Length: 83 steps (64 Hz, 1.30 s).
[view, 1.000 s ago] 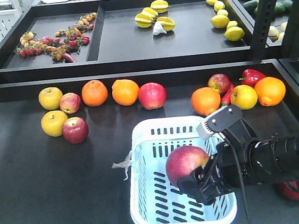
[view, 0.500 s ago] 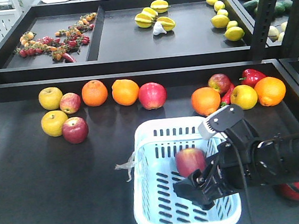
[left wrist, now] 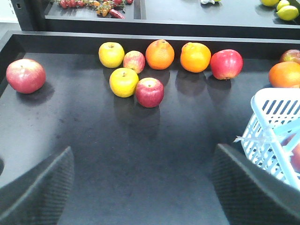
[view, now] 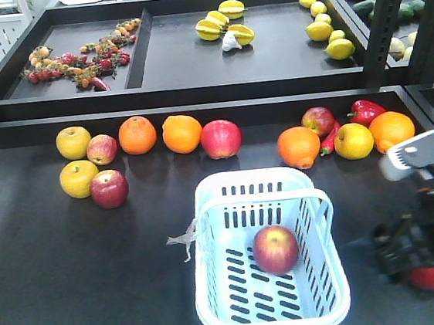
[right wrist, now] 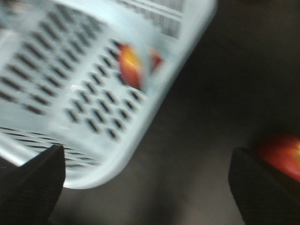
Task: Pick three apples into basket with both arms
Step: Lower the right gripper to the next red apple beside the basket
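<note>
One red apple with yellowish streaks [view: 276, 249] lies on the floor of the pale blue basket [view: 209, 233], free of any gripper. In the blurred right wrist view the same apple [right wrist: 133, 65] shows through the basket wall [right wrist: 93, 70]. My right gripper [right wrist: 147, 187] is open and empty over the dark table, to the right of the basket. Its arm [view: 428, 210] partly covers another red apple [view: 433, 276] [right wrist: 281, 154]. My left gripper [left wrist: 143, 187] is open and empty, left of the basket [left wrist: 274, 131]. A maroon apple [view: 109, 188] [left wrist: 149, 92] lies ahead of it.
A row of fruit lines the back of the table: yellow fruits [view: 73, 142], oranges [view: 137, 134], red apples [view: 221, 139], a red pepper [view: 366, 110]. Another apple [left wrist: 26, 75] lies far left. A raised shelf [view: 190, 56] stands behind. A plastic tag [view: 180, 240] hangs off the basket's left side.
The right gripper let the apple go into the basket, opened, and drew back to the right, out of the basket. The basket shifted slightly. The apple now rests on the basket floor.
</note>
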### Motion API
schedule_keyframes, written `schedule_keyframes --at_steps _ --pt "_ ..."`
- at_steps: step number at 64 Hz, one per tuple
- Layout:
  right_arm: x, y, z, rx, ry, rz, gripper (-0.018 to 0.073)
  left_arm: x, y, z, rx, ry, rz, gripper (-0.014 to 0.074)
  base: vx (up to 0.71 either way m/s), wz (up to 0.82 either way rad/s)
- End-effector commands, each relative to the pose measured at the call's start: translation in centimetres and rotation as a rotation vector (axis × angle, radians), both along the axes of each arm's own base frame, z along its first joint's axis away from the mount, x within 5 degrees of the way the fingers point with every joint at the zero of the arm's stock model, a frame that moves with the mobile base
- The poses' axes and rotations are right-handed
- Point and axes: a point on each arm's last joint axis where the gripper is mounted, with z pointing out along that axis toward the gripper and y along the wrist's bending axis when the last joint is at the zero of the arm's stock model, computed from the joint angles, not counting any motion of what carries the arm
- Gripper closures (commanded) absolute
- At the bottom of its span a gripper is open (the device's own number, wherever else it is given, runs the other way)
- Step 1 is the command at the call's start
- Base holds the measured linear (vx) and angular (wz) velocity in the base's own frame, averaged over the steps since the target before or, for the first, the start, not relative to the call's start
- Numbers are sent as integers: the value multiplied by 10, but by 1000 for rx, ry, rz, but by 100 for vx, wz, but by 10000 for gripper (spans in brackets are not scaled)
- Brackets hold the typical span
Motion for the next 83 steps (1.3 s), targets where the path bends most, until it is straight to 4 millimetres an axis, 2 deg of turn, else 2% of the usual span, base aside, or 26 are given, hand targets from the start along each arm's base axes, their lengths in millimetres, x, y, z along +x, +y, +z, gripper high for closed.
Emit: schedule_keyframes --at_steps 1,10,30,49,73,83 --pt "7 -26 8 -65 -41 -128 -103 2 -1 11 -9 -68 -10 27 0 0" --pt "20 -51 -4 -61 5 -276 -97 2 -1 11 -10 -68 -10 27 0 0" --pt "54 -81 -54 -60 128 -420 -88 2 -1 11 -9 -68 -10 27 0 0" --pt "84 -91 -66 -114 69 -423 -81 2 -1 11 -9 -68 -10 27 0 0" --pt "100 -97 -120 -149 173 -410 -71 2 -1 11 -9 -68 -10 27 0 0" --pt "104 -98 -136 -153 199 -410 -68 2 -1 11 -9 -68 -10 27 0 0"
